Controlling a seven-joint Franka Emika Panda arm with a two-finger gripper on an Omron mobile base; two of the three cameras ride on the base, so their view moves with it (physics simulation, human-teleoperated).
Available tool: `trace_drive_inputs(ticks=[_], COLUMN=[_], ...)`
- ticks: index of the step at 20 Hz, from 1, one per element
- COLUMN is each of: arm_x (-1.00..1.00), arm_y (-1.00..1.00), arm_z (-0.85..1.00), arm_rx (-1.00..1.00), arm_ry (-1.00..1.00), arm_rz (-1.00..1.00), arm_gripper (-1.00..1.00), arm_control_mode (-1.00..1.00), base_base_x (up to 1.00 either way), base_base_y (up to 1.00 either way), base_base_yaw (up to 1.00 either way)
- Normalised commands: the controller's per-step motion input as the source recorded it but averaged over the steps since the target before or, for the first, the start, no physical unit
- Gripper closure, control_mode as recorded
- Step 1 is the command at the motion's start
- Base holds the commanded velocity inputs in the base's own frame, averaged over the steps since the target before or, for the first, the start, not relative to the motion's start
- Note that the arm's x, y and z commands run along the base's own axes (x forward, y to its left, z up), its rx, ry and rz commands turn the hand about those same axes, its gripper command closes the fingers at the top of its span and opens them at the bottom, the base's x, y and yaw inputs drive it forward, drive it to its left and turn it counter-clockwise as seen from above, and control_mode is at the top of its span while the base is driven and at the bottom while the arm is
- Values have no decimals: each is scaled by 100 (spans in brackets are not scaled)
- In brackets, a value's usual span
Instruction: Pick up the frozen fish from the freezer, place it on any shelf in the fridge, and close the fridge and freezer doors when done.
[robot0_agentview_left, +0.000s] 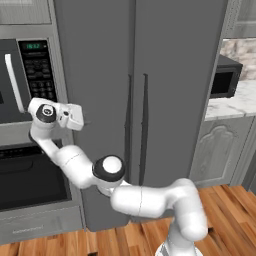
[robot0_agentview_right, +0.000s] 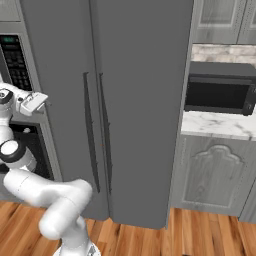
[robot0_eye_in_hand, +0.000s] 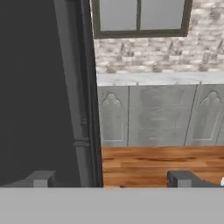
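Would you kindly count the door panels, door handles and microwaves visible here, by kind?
Grey door panels: 2 (narrower, wider)
Dark vertical handles: 2 (one, the other)
Black microwaves: 1
Total: 5

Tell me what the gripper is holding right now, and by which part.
Nothing. The gripper stands open with an empty gap between its fingertips, beside the closed freezer door, not on either dark handle.

Matte grey fridge and freezer doors (robot0_agentview_left: 135, 100), black microwave (robot0_agentview_right: 220, 95), white marbled counter (robot0_agentview_right: 215, 127), orange-brown wood floor (robot0_agentview_left: 230, 210).
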Motion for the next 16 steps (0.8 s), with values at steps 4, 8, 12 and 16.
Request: trace_drive_inputs(ticks=[4,8,12,16], arm_x=[17,19,22,41], arm_y=[-100,-100,-100,-100], arm_z=[0,4,6,2], arm_rx=[12,14,17,19], arm_ry=[-4,-3,-6,-7], arm_rz=[37,39,40,38], arm_gripper=[-100,-100,-100,-100], arm_control_mode=[-100,-100,-100,-100], base_base_x=[0,0,0,0], base_base_y=[0,0,0,0], base_base_yaw=[0,0,0,0])
